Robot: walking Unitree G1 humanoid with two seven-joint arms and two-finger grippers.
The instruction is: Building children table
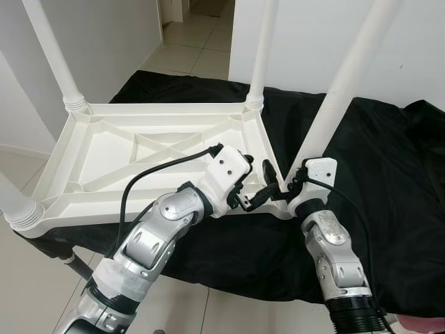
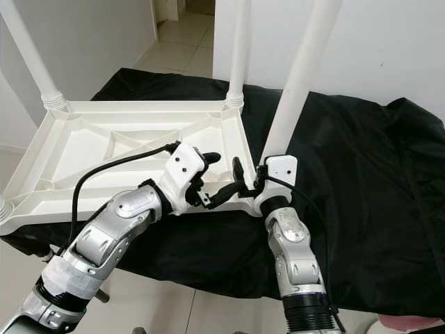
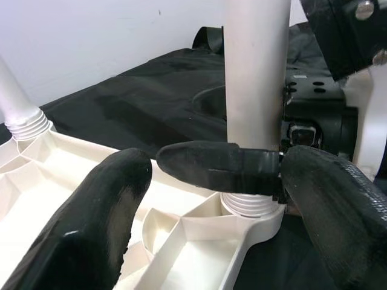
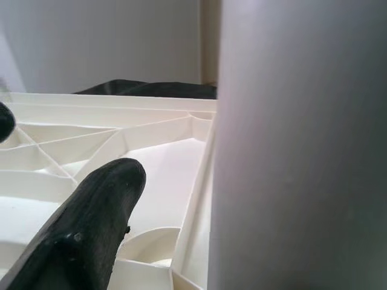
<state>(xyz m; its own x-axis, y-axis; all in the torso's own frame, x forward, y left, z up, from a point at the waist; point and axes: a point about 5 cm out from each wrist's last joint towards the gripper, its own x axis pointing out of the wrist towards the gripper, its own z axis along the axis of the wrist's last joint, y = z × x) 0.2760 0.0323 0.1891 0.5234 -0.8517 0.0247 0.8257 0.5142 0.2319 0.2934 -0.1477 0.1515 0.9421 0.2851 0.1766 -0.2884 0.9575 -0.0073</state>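
Observation:
A white plastic children's table (image 1: 104,153) lies upside down on a black cloth. Its near right leg (image 1: 341,90) stands in the corner socket (image 3: 248,205), and my right gripper (image 1: 272,184) is open around that leg just above the socket. One of its black fingers (image 3: 217,166) crosses in front of the leg. My left gripper (image 1: 249,179) is open right beside it. Its two fingertips (image 3: 91,223) stand apart on either side of the socket without touching the leg. Three more legs stand up at the far left (image 1: 52,56), far right (image 1: 263,49) and near left (image 1: 14,202) corners.
The black cloth (image 1: 389,174) covers a low support and spreads out to the right of the table. White walls stand behind, with a doorway onto a tiled floor (image 1: 195,42). Pale tiles (image 1: 28,292) lie below the near edge.

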